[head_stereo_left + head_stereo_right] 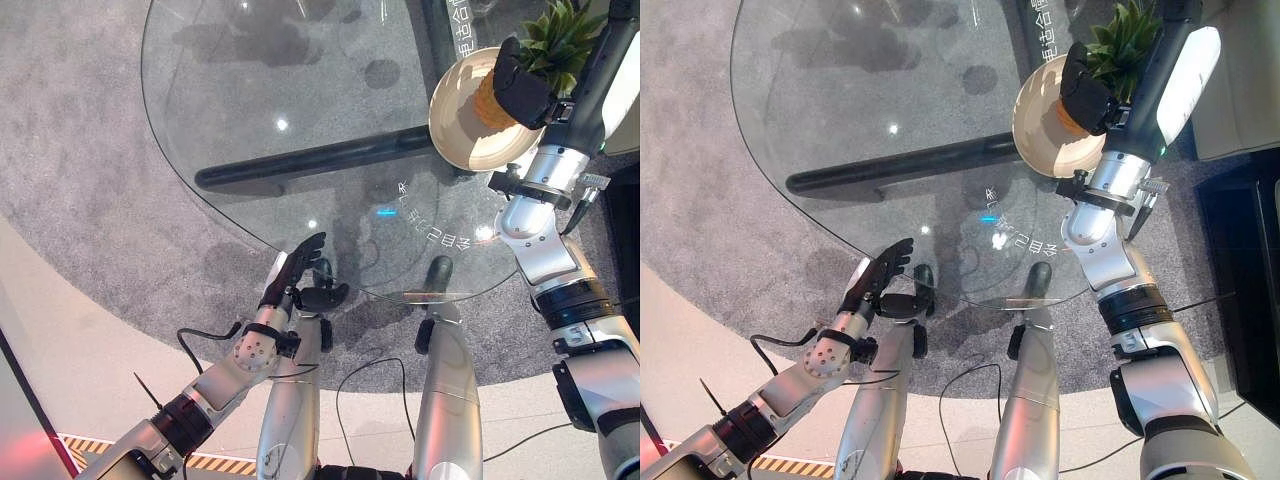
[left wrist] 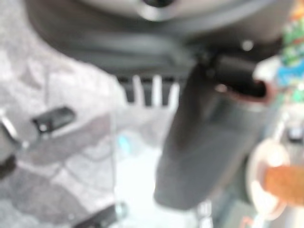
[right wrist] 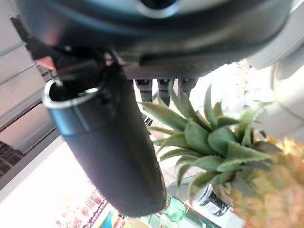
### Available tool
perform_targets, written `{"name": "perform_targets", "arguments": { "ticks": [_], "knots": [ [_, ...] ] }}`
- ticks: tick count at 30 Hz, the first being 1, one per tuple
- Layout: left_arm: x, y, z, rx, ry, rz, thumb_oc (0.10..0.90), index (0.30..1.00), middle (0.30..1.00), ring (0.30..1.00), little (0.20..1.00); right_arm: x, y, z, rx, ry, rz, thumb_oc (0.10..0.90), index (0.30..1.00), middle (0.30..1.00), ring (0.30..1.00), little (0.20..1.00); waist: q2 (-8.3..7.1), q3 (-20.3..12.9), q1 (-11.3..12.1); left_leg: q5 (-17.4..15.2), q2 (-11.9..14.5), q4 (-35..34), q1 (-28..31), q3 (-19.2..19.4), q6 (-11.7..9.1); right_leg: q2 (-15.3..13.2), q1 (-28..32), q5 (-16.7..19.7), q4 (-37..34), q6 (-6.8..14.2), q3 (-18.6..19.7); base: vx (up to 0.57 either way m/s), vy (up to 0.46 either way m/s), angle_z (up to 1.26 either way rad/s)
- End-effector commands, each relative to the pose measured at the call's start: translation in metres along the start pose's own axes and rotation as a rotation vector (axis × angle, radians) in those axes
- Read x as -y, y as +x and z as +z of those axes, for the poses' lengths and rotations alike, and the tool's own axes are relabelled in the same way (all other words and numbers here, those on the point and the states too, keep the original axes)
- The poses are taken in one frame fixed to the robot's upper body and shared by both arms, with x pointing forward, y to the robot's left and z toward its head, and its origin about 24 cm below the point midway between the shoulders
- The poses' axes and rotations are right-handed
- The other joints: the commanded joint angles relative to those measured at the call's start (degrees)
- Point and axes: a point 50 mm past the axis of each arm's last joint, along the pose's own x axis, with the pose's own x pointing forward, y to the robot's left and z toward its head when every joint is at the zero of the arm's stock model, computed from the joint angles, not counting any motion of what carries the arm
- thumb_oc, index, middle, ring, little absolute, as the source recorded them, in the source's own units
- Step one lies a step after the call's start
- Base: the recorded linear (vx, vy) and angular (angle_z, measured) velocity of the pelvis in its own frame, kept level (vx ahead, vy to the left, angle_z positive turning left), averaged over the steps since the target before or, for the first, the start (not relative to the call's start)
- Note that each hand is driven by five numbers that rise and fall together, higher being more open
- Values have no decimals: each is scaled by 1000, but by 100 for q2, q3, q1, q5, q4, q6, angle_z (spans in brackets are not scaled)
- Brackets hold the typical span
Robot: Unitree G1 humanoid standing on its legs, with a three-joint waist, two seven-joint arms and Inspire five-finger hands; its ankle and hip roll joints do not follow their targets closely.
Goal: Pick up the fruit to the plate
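A pineapple (image 1: 486,102) with a green leafy crown (image 1: 560,38) is over the cream plate (image 1: 452,125) at the far right of the glass table. My right hand (image 1: 522,85) is open beside the fruit's orange body, with the crown sticking out past the hand. Up close in the right wrist view, the pineapple (image 3: 213,147) lies beside the thumb (image 3: 109,152). Whether the fruit rests on the plate I cannot tell. My left hand (image 1: 295,268) hovers at the table's near edge with straight fingers and holds nothing.
The round glass table (image 1: 250,120) has a dark bar of its base (image 1: 320,160) showing through it, and white lettering (image 1: 430,225) near its front right. Grey carpet (image 1: 80,140) surrounds the table.
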Motion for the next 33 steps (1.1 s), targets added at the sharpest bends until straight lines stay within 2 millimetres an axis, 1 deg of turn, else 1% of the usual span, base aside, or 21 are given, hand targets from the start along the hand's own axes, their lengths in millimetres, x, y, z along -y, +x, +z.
{"name": "perform_targets", "arguments": {
  "ticks": [1,7,10,13,18,19,21,28,31,33],
  "knots": [
    [-1,-15,7,59,-39,-15,800,900,900,900,900,24,37,42,273,-15,-117,800,900,900,900,900,23,-104,-56,-471,-867,-117,303,570,498,883,419,-388,-255,-295,-662,0,0,0],
    [-3,-17,6,60,-36,-14,800,900,900,900,900,23,37,43,318,-103,-78,800,900,900,900,900,-16,-104,-52,-495,-876,-89,328,549,513,896,460,-412,-233,-293,-666,0,0,0],
    [-5,-17,7,62,-36,-7,800,900,900,900,900,22,36,44,323,-97,-41,800,900,900,900,900,-43,-104,-55,-503,-872,-95,363,544,517,899,500,-421,-242,-290,-672,0,0,0],
    [-8,-18,6,62,-34,-3,800,900,900,900,900,17,30,45,333,-102,27,800,900,900,900,900,-88,-104,-67,-513,-870,-85,424,537,515,900,583,-427,-260,-286,-672,0,0,0],
    [-10,-19,6,71,-34,-1,800,900,900,900,900,14,22,46,347,-111,80,800,900,900,900,900,-127,-104,-77,-520,-868,-115,505,528,520,913,666,-432,-294,-278,-669,0,0,0],
    [-11,-19,6,72,-34,0,800,900,900,900,900,12,20,46,349,-112,91,800,900,900,900,900,-138,-104,-81,-522,-867,-119,528,528,520,918,690,-432,-301,-279,-667,0,0,0],
    [-13,-19,5,68,-38,14,800,900,900,900,900,6,3,44,334,-99,179,800,900,900,900,900,-215,-104,-117,-550,-867,-142,728,514,530,933,893,-450,-344,-271,-649,0,0,0],
    [-18,-21,0,60,-43,24,800,900,900,900,900,1,-15,38,312,-114,270,800,900,900,900,900,-291,-104,-143,-561,-858,-235,1059,495,531,920,1222,-457,-445,-252,-625,0,0,0],
    [-22,-23,-4,46,-50,34,800,900,900,900,900,-2,-32,29,262,-114,338,800,900,900,900,900,-352,-104,-170,-562,-847,-332,1374,473,526,903,1533,-469,-525,-227,-595,-21,-8,0],
    [-24,-24,-7,42,-53,37,800,900,900,900,900,-3,-39,25,242,-115,378,800,900,900,900,900,-373,-104,-169,-555,-844,-395,1517,454,524,890,1682,-471,-581,-214,-591,0,0,0]
  ]
}}
